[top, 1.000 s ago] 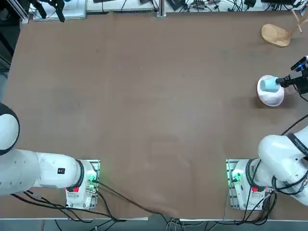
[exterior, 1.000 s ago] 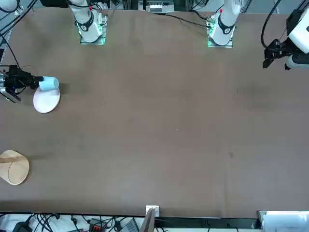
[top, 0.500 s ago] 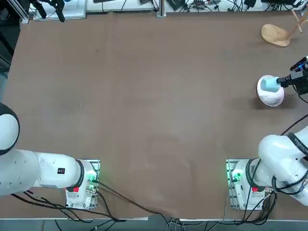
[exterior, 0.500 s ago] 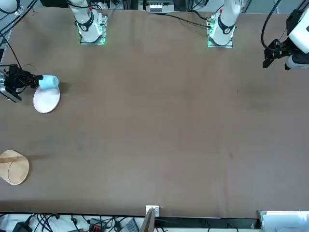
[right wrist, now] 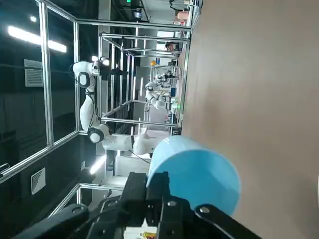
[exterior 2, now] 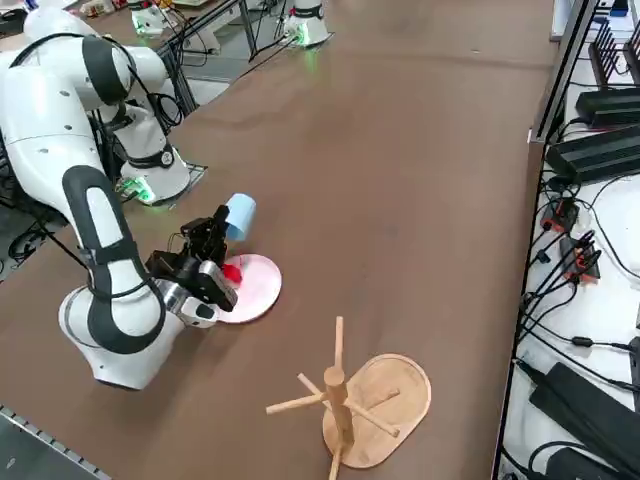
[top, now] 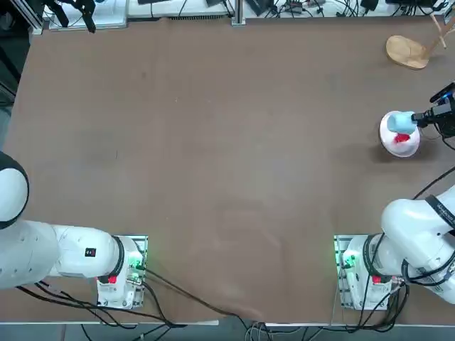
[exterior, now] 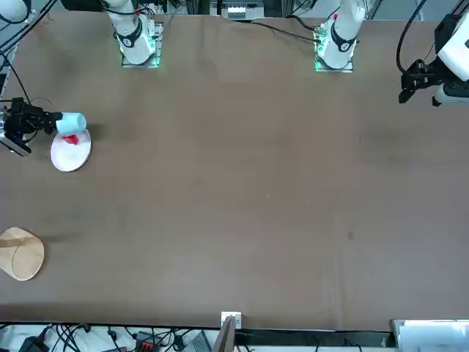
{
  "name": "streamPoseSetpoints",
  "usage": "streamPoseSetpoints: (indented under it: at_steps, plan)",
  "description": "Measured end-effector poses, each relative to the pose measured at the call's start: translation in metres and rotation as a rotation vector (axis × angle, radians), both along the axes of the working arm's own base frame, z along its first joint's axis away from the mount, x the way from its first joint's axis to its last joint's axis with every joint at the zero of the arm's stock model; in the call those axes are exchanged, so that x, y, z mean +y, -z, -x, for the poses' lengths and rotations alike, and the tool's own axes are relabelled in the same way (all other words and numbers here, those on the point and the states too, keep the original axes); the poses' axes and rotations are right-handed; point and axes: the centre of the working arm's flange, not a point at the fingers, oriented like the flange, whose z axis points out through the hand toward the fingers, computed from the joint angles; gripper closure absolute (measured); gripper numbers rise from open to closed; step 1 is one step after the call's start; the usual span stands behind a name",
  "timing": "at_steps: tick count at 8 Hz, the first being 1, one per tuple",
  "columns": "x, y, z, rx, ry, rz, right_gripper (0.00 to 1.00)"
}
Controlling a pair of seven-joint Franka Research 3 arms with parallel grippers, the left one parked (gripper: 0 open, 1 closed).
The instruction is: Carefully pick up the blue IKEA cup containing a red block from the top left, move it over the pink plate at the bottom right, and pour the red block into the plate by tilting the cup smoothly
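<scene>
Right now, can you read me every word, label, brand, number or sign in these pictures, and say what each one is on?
None can be read.
Blue cup: no lettering shows on it.
Pink plate: none shows.
Green sign in the background: too small to read.

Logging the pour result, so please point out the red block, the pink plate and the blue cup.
Red block (top: 402, 138): top view, its visible middle.
Pink plate (exterior 2: 262, 294): right side view, bare surface beside the block.
Blue cup (right wrist: 202, 177): right wrist view, inside wall.
</scene>
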Motion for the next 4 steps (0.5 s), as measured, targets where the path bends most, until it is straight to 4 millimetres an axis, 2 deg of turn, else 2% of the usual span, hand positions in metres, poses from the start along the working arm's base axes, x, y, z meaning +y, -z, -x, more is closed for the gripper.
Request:
streamPoseSetpoints:
  at_steps: [2,4]
  plan:
    - [-0.0015,0.0005,0.0013,0.002,0.001,0.003,0.98]
    - [-0.0036,0.0025,-0.0077,-0.006,0.009,0.077,0.98]
